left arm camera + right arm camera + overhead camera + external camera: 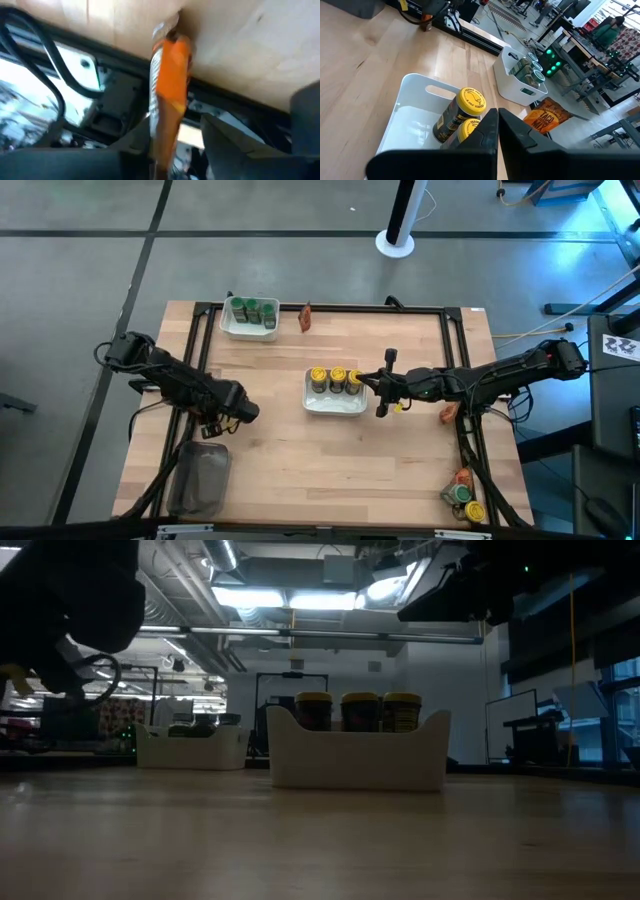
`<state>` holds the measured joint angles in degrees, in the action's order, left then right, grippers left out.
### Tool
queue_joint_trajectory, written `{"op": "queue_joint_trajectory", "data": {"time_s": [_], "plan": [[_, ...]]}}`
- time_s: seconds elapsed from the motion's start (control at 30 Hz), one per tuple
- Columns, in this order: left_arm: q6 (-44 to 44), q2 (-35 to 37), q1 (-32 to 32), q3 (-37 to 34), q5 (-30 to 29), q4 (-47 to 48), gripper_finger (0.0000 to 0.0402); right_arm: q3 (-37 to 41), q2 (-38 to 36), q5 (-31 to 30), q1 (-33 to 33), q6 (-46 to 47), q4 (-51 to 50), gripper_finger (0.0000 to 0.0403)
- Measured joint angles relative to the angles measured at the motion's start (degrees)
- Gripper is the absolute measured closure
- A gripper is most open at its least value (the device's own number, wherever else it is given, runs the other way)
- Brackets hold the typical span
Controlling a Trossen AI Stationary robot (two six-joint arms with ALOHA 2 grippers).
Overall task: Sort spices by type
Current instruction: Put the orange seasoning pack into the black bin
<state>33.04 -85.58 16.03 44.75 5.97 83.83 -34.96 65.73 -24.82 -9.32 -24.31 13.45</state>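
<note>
Three yellow-lidded jars (337,377) stand in the middle white tray (335,405), also seen in the low view (360,712). Green-lidded jars (250,310) fill the far tray (248,330). One red-orange packet (306,317) stands at the far edge and another (448,412) lies by the right rail. A packet, a green-lidded jar and a yellow-lidded jar (465,498) sit at the near right corner. My right gripper (373,384) hovers shut at the middle tray's right end (498,132). My left gripper (243,413) is closing on an orange packet (170,85). My left gripper has one end of the orange packet between its two fingers (220,137), not yet pinched. The packet runs straight out from the fingers, and its crimped free end (167,27) points away. In the high view the gripper itself hides the packet.
A clear grey tub (200,478) stands at the near left corner, just near of my left gripper. Black frame rails (200,350) run along the table's sides. Bare wood lies between the two trays and along the near middle.
</note>
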Motion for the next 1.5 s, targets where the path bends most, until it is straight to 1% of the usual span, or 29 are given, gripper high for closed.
{"op": "queue_joint_trajectory", "data": {"time_s": [0.23, 0.27, 0.4, 0.5, 0.73, 0.83, 0.97, 1.07, 1.27, 1.33, 1.37, 1.43, 1.5], "plan": [[-0.4, 0.2, 2.2, 0.0, -3.3, -1.7, 0.0385, 0.0, 0.0, 0.0, 0.0, 0.0, 0.4, 0.0389], [-0.4, 0.2, 2.4, 0.0, -3.5, -2.2, 0.0392, 0.0, 0.0, 0.0, 0.0, 0.0, 0.5, 0.0389], [0.4, 0.2, 2.5, 0.2, -3.6, -2.1, 0.0392, 0.0, 0.0, 0.0, 0.0, 0.0, 0.5, 0.0389], [-0.2, 0.2, 2.5, 2.2, -3.8, -0.4, 0.0398, 0.0, 0.0, 0.0, 0.0, 0.0, 0.5, 0.0389], [-0.9, 0.2, 2.5, 11.8, -4.1, 4.0, 0.0399, 0.0, 0.0, 0.0, 0.0, 0.0, 0.5, 0.0389], [-0.9, 0.2, 2.5, 16.5, -5.2, 6.3, 0.0398, 0.0, 0.0, 0.0, 0.0, 0.0, 0.5, 0.0389], [-0.6, 0.2, 2.8, 22.2, -4.7, 6.2, 0.0400, 0.0, 0.0, 0.0, 0.0, 0.0, 0.6, 0.0389], [0.4, 0.2, 4.2, 26.1, -2.6, 6.1, 0.0398, 0.0, 0.0, 0.0, 0.0, 0.0, 0.6, 0.0389], [4.1, 0.1, 9.8, 32.8, 1.0, 6.2, 0.0399, 0.0, 0.0, 0.0, 0.0, 0.0, 0.5, 0.0389], [5.0, 0.1, 12.1, 34.1, 2.9, 6.1, 0.0400, 0.0, 0.0, 0.0, 0.0, 0.0, 0.5, 0.0389], [5.9, 0.1, 13.2, 34.4, 4.8, 6.2, 0.0400, 0.0, 0.0, 0.0, 0.0, 0.0, 0.5, 0.0389], [9.6, 0.1, 15.5, 34.4, 8.0, 6.2, 0.0400, 0.0, 0.0, 0.0, 0.0, 0.0, 0.5, 0.0389], [13.7, 0.1, 18.1, 34.4, 9.6, 6.2, 0.0400, 0.0, 0.0, 0.0, 0.0, 0.0, 0.5, 0.0389]]}}
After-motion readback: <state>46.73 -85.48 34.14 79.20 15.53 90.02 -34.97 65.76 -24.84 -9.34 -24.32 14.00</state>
